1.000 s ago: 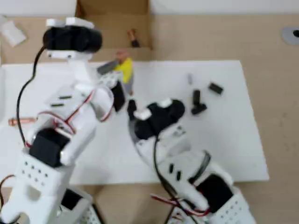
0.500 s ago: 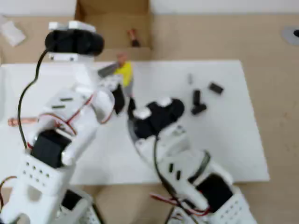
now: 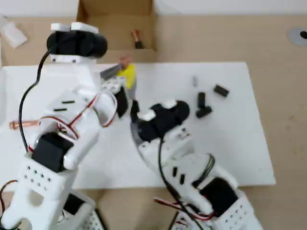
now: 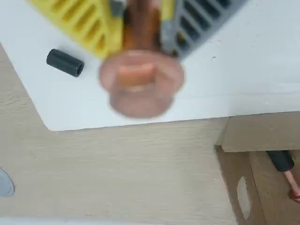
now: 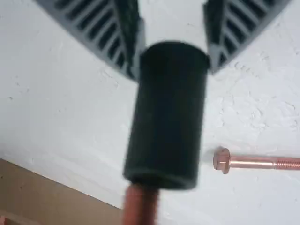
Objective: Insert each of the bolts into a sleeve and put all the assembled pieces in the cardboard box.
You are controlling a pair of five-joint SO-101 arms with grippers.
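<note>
- A white mat (image 3: 230,143) is laid on the wooden surface (image 3: 278,72), the cardboard box (image 3: 108,28) beside it.
- A blurred bolt (image 4: 140,79) is clenched in the left pincer (image 4: 140,33), a sleeve (image 5: 166,117) in the right pincer (image 5: 171,56).

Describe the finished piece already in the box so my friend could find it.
Look past the white sheet to the open cardboard box. Inside lies a copper bolt in a black sleeve, the only piece there; other sleeves lie bare on the sheet.

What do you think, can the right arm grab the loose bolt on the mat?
Probably not: its gripper is shut on a sleeve, and the bolt lies beyond the left arm, which stands between.
</note>
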